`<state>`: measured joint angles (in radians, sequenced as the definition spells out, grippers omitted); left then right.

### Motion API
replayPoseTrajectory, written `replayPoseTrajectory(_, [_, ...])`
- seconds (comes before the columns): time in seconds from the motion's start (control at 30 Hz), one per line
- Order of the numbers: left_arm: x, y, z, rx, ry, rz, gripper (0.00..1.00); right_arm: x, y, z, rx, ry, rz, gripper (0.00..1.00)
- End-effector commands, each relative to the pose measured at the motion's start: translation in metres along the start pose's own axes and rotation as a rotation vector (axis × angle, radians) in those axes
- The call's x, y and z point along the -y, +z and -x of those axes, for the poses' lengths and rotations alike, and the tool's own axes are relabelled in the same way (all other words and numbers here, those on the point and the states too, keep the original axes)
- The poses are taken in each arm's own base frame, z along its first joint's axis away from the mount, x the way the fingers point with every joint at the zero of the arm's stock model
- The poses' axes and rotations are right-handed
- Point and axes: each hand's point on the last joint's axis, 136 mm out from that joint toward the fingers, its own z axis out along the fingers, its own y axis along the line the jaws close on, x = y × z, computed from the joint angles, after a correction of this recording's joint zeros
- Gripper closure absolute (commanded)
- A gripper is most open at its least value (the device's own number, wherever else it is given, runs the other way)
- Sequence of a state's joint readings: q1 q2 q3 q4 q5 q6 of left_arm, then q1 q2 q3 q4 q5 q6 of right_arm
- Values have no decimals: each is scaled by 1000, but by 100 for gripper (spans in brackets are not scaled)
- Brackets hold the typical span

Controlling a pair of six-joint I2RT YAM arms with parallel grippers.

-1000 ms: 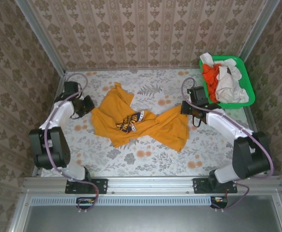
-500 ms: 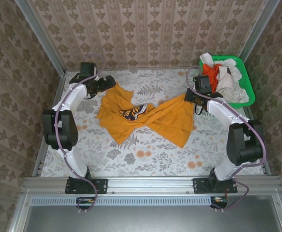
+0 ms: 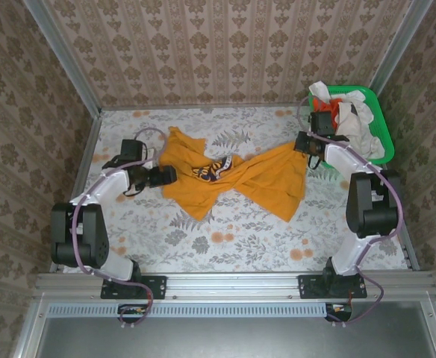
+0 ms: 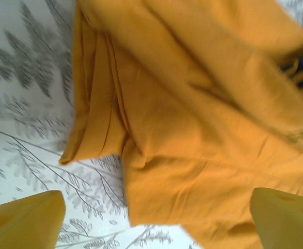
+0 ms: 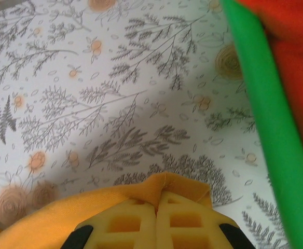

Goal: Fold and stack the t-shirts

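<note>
A large mustard-orange t-shirt [image 3: 263, 183] lies crumpled across the middle of the table, its dark-and-white print [image 3: 210, 170] facing up. My left gripper [image 3: 169, 177] stands open at the shirt's left edge. In the left wrist view the cloth [image 4: 193, 129] lies ahead of the wide-apart fingertips [image 4: 24, 220], and the left gripper [image 4: 156, 228] holds nothing. My right gripper [image 3: 301, 144] is shut on the shirt's back-right corner [image 5: 164, 189], close to the basket. A red-orange t-shirt [image 3: 337, 99] [image 5: 297, 57] and white t-shirts [image 3: 356, 127] lie in the basket.
The green plastic basket [image 3: 375, 104] stands at the back right corner, and its rim [image 5: 268, 114] is just right of my right gripper. Patterned walls and metal rails close in the floral table [image 3: 225, 239].
My left gripper opened, let go of the shirt near the back left and moved nearer, to the shirt's left edge. My right gripper drew its corner back and right, toward the basket.
</note>
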<state>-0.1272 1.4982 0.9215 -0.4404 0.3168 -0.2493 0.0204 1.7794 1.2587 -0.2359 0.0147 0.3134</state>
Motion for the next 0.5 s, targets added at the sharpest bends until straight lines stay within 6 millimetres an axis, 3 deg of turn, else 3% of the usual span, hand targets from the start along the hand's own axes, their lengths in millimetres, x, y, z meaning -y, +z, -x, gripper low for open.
replayPoseTrajectory(0.0, [17, 2, -7, -4, 67, -126, 15, -1, 5, 12, -2, -10, 14, 100])
replayPoseTrajectory(0.17, [28, 15, -20, -65, 49, -253, 30, -4, 10, 15, -8, -3, 28, 100])
replayPoseTrajectory(0.47, [5, 36, -17, -80, 5, -161, 30, -6, 7, 13, -9, 3, 42, 100])
